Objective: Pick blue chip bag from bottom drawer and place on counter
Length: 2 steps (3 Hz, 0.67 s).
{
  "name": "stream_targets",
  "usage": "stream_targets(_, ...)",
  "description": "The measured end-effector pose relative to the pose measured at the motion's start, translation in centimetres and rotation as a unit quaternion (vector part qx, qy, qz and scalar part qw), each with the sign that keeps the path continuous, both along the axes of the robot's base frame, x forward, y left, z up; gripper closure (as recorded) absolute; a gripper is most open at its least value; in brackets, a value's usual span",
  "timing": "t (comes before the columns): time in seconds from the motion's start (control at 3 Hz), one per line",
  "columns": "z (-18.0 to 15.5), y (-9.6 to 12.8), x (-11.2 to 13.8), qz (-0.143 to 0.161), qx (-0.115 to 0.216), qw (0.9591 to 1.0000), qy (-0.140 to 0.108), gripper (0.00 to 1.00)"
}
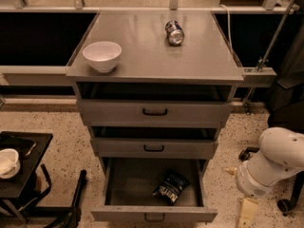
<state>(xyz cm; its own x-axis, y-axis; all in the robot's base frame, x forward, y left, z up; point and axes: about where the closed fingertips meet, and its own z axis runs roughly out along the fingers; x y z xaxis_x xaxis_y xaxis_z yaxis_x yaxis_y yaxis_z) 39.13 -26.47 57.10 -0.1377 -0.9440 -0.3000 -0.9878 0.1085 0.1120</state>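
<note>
The blue chip bag (pixel 171 186) lies on the floor of the open bottom drawer (pixel 154 214), toward its right front. The counter (pixel 152 51) is the grey top of the cabinet. My white arm (pixel 273 163) comes in at the lower right, beside the cabinet. The gripper (pixel 247 213) is in view with its cream fingers wide open, to the right of the drawer and apart from the bag. It holds nothing that I can see.
A white bowl (pixel 102 55) stands at the counter's front left and a drink can (pixel 175 32) lies at the back right. The two upper drawers (pixel 154 112) are slightly open. A black side table (pixel 23 163) with a white bowl (pixel 8 161) stands at the left. Chair casters (pixel 285 205) are at the right.
</note>
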Motion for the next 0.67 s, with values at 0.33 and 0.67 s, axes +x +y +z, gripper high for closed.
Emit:
stream_targets(0.33,-1.2,1.0,2.3,-0.001,0.005,0.9990,-0.044,0.00)
stream_targets(0.67,-0.1,1.2,3.5,-0.008,0.019,0.9956,-0.091,0.00)
